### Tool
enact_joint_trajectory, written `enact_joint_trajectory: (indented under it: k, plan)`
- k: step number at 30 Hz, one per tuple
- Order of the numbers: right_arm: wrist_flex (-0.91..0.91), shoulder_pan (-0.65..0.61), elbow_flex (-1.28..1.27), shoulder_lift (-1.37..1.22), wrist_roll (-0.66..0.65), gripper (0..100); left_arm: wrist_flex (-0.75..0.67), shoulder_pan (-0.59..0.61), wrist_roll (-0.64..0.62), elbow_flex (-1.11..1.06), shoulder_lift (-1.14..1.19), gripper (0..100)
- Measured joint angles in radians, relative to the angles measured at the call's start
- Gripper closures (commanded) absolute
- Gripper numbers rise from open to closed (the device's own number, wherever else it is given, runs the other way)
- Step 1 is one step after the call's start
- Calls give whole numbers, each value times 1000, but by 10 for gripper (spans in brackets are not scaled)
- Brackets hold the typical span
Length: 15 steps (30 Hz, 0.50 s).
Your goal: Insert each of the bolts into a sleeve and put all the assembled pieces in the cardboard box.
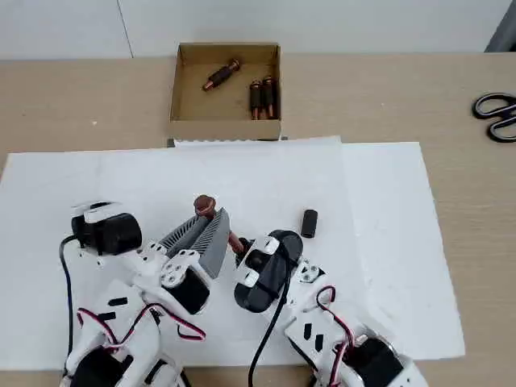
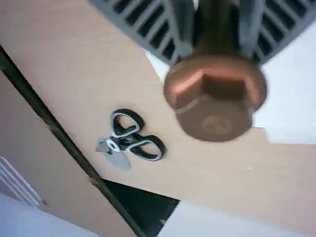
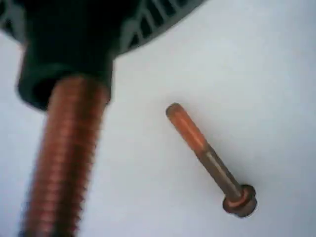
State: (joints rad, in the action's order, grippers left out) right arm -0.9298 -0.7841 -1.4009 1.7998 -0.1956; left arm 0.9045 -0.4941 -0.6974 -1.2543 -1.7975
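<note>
Left gripper [image 1: 214, 219] was clamped on a copper bolt [image 2: 215, 96] just behind its hexagonal head, and the right gripper [image 3: 74, 19] was clamped on a black sleeve [image 3: 54, 64]. The bolt's threaded shank ran up to the sleeve's open mouth, with its tip at or just inside the bore; how deep it sat could not be told. The step in hand therefore looked to be the insertion itself.

The next move would call for bringing the two grippers together along one line, with shank and bore kept true, until the head came close to the sleeve. One gripper would then have to let go so the other could carry the piece to the cardboard box [image 1: 184, 89]. The box stood well apart from both grippers at the far side of the tabletop, with three assembled pieces [image 1: 222, 74] inside. More work was left: a second bolt [image 3: 210, 158] lay loose on the white sheet [image 1: 387, 242] near the right gripper, and a spare sleeve [image 1: 310, 222] lay just beside that arm.
</note>
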Motion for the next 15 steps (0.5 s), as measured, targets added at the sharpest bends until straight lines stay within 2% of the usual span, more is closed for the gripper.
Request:
enact_joint_trajectory:
  k: [10, 15]
  plan:
    - [0, 2, -3, -2, -3, 996, -44, -8, 0, -38, -9, 994]
    - [0, -3, 0, 0, -3, 996, -106, 52, 5, -43, 2, 994]
